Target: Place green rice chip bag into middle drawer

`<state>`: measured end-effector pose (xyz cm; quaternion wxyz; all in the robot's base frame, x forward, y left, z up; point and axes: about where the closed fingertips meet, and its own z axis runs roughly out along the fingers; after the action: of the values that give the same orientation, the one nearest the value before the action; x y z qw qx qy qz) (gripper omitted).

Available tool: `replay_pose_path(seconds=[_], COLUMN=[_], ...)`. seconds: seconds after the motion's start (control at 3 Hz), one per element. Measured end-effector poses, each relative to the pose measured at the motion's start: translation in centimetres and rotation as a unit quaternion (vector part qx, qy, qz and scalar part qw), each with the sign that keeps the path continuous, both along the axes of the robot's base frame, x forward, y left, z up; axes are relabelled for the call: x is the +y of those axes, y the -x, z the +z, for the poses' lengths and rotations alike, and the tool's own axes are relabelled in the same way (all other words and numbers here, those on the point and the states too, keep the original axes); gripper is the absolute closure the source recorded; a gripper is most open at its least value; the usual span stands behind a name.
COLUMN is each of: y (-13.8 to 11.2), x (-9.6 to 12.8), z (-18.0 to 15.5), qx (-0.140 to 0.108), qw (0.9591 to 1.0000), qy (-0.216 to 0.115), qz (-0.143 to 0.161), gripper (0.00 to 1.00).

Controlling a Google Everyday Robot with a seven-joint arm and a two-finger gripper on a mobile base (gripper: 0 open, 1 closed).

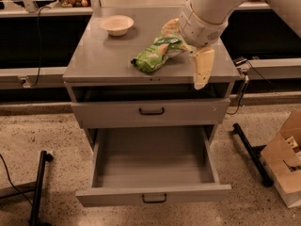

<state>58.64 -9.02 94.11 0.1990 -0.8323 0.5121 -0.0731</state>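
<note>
The green rice chip bag (156, 54) lies on the grey cabinet top (103, 58), right of centre. My gripper (185, 48) is at the bag's right end, open. One cream finger (202, 68) points down over the front right of the top. The other finger (169, 27) shows behind the bag. The jaws stand wide apart, with the bag's end between or just beside them. The middle drawer (153, 166) is pulled out below, and its plain grey inside holds nothing.
A cream bowl (116, 24) sits at the back left of the top. The upper drawer front (150, 111) is shut. A cardboard box (286, 160) stands on the floor at right. Black stand legs lie at left (38, 187) and right (251, 154).
</note>
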Motion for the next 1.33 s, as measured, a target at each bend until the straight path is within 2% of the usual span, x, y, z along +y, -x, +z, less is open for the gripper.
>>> replay_pose_path(seconds=[0.33, 0.67, 1.0, 1.33], y=[-1.6, -5.1, -9.9, -13.3], x=[-0.5, -1.3, -1.9, -2.5], z=[0.9, 1.1, 0.0, -2.0], qx=[-0.018, -0.026, -0.045, -0.07], qw=[0.998, 0.9916, 0.9871, 0.9881], qy=[0.058, 0.111, 0.113, 0.088], qz=[0.02, 0.06, 0.104, 0.105], gripper=[0.0, 0.0, 0.0, 0.0])
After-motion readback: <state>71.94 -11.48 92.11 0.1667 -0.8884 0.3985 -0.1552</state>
